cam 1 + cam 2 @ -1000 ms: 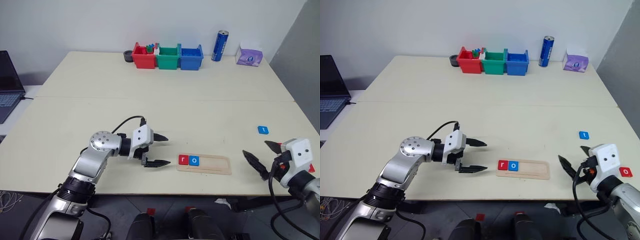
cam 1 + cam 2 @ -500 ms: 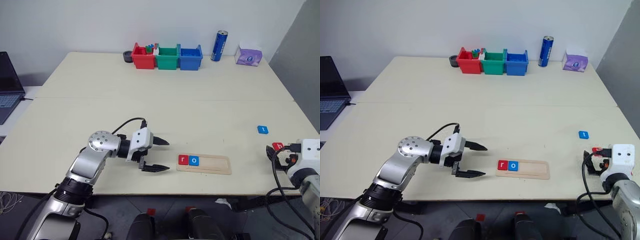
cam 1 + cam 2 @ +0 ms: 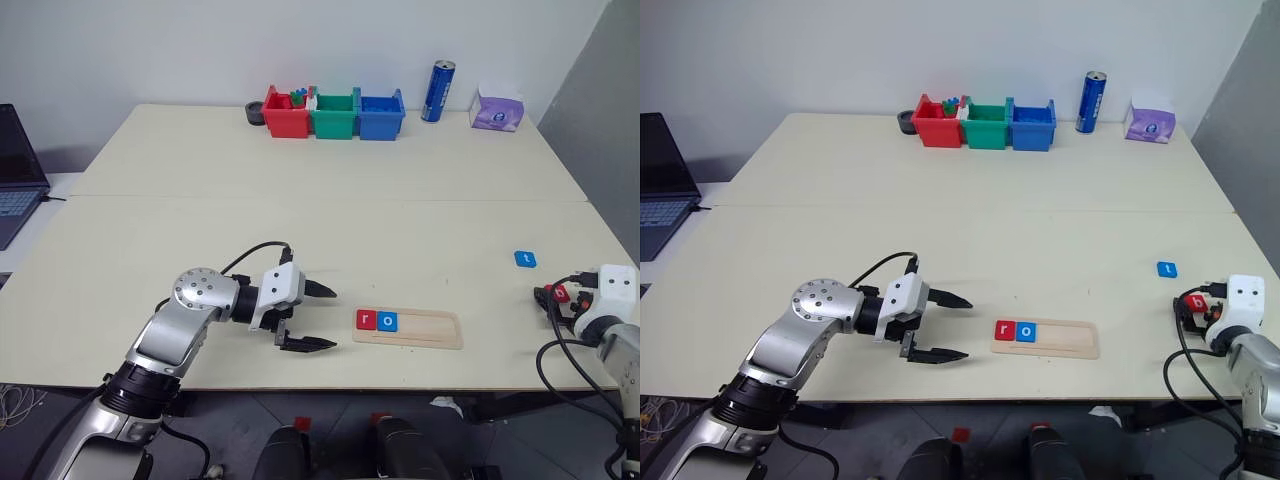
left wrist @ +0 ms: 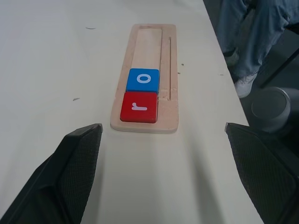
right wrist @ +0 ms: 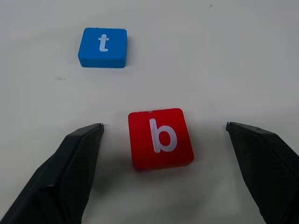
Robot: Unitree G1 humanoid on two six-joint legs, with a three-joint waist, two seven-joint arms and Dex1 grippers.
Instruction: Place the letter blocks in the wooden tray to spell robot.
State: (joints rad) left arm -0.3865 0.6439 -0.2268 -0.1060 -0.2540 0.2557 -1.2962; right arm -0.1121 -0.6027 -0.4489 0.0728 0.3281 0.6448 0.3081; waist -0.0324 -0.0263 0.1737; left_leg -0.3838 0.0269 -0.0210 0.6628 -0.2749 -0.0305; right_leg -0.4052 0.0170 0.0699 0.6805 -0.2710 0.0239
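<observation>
Both grippers are seen with their fingers spread and nothing between the pads: the right gripper (image 5: 163,128) is held low at the table's (image 3: 300,220) right edge, with the red b block (image 5: 160,138) lying flat between its two fingers, touched by neither. That gap is made plain in the right wrist view, where the blue t block (image 5: 103,47) is seen beyond the b, well apart from it; from the head, the b is partly hidden behind the gripper. The left gripper (image 3: 315,316) is pointed rightward at the near end of the wooden tray (image 3: 408,328), short of it. In the left wrist view the tray's groove is shown to hold the red r block (image 4: 139,107) at the near end with the blue o block (image 4: 143,80) touching it, the rest of the groove bare; a person's legs (image 4: 247,32) are seen past the table edge. At the far edge stand red, green and blue bins (image 3: 335,113), the red one holding small pieces, with a blue can (image 3: 438,91) and a purple packet (image 3: 497,110) to their right. Bare tabletop lies between tray and b block.
</observation>
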